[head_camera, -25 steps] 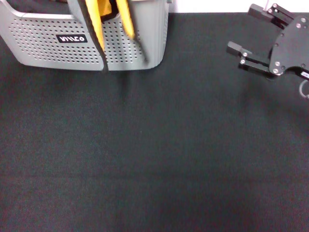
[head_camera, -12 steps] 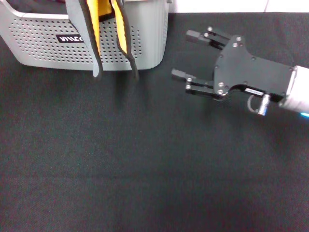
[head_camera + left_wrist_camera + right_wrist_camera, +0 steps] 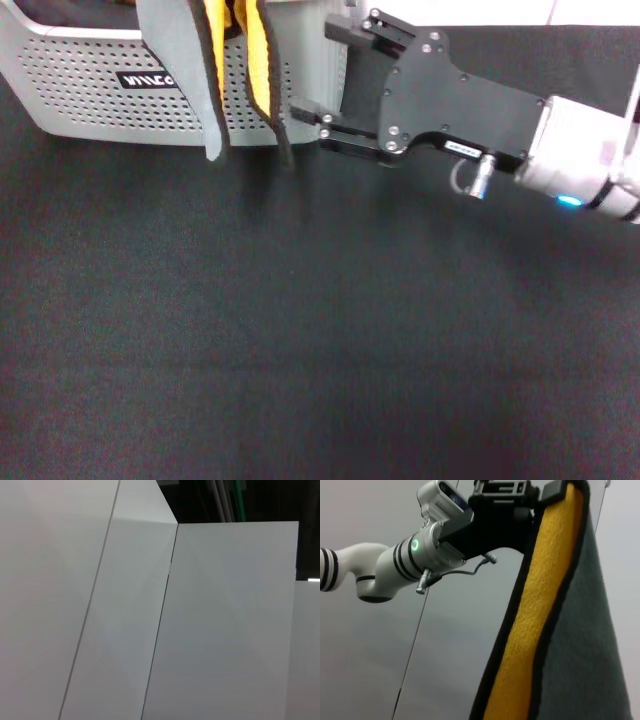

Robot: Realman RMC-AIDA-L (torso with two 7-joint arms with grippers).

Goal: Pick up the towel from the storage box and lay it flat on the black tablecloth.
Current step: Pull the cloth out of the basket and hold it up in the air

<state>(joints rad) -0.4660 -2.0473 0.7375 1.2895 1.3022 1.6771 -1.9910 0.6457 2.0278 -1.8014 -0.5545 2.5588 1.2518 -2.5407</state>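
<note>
The towel (image 3: pixel 258 60) hangs in folds from above the top of the head view, in front of the storage box (image 3: pixel 90 95). It shows yellow with dark edging and a grey side. In the right wrist view the left gripper (image 3: pixel 540 492) is shut on the towel's (image 3: pixel 540 620) top corner and holds it up. My right gripper (image 3: pixel 320 72) is open, level with the towel's lower hanging edge and just to its right, with its lower finger (image 3: pixel 303 113) almost touching the dark edging. The black tablecloth (image 3: pixel 300 330) lies below.
The storage box stands at the far left of the tablecloth, its black label (image 3: pixel 146 79) facing me. The left wrist view shows white wall panels (image 3: pixel 150 630) with a dark gap above them.
My right gripper has swept left across the back of the table, from the far right up to the hanging towel. The towel's folds have swung slightly.
</note>
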